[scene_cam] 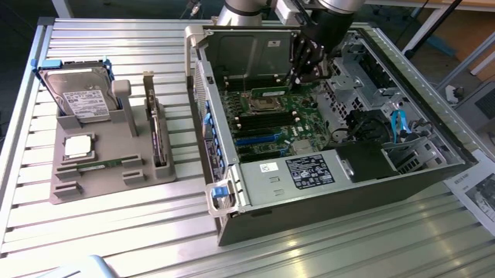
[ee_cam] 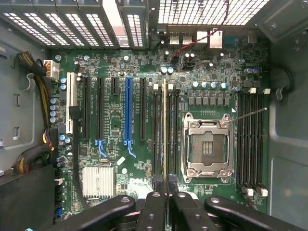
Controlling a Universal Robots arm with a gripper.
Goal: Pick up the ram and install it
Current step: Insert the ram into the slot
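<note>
My gripper [scene_cam: 298, 79] reaches down into the open computer case [scene_cam: 340, 179]. It is shut on the ram [scene_cam: 270, 92], a thin green strip held close over the motherboard [scene_cam: 270, 124]. In the wrist view the ram [ee_cam: 164, 134] shows edge-on, gripped between my gripper [ee_cam: 166, 196] fingers. It runs in line with the black memory slots [ee_cam: 157, 139] between the processor socket [ee_cam: 207, 147] and the expansion slots. Whether it is touching a slot I cannot tell. A second, like strip [scene_cam: 102, 166] lies in the grey holder [scene_cam: 116, 182] at the exterior view's left.
The grey holder also carries a hard drive [scene_cam: 77, 98], a square silver processor chip [scene_cam: 77, 146] and an upright dark card [scene_cam: 157, 136]. Case walls, a drive cage and cables [scene_cam: 398, 124] close in around the arm. More memory slots [ee_cam: 252, 139] flank the socket's other side.
</note>
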